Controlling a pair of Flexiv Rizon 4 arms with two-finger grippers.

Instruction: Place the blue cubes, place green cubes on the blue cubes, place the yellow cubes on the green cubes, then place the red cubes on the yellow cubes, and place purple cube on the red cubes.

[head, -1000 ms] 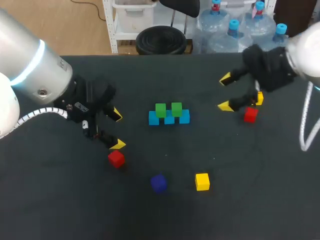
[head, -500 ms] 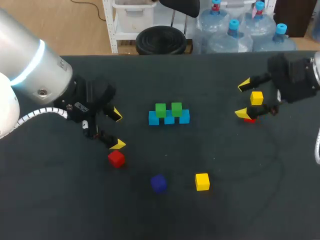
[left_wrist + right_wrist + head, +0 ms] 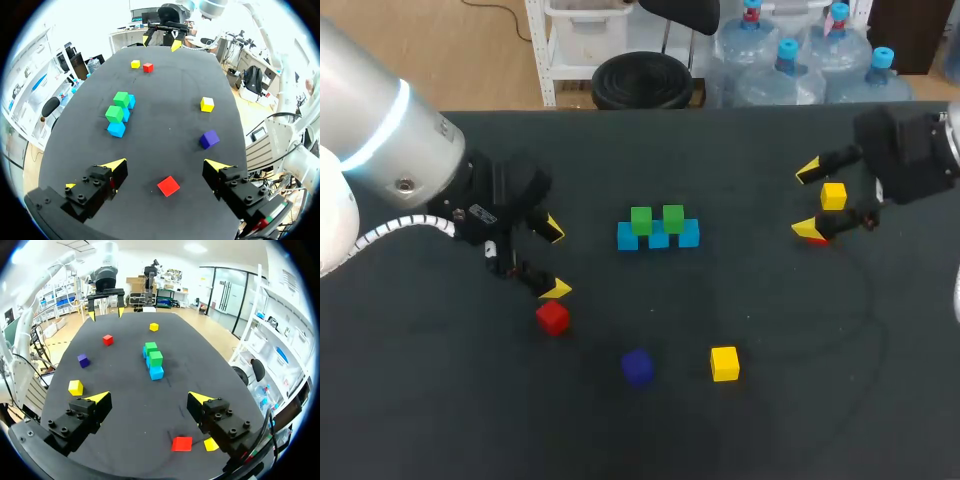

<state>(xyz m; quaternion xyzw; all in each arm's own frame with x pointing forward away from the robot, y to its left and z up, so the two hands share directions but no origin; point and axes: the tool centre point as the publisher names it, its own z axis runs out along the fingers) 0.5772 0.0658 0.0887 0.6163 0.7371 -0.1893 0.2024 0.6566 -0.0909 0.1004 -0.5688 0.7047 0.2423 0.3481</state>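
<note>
— How far along is the stack?

— The base looks done. Three blue cubes [image 3: 628,238] sit in a row in the middle of the surface [image 3: 770,430], with two green cubes [image 3: 672,217] on top. I make that two layers of five.

— And the rest?

— All loose. One yellow cube [image 3: 833,196] and one red cube [image 3: 181,443] lie close under the right gripper [image 3: 808,200]. Another yellow cube [image 3: 724,363] and the purple cube [image 3: 637,367] lie on the robot's side of the row. A second red cube [image 3: 552,317] lies just beside the left gripper [image 3: 554,259].

— Is either gripper holding anything?

— No. Both have their fingers spread wide, with nothing pinched. Yellow comes next, I judge.
</note>
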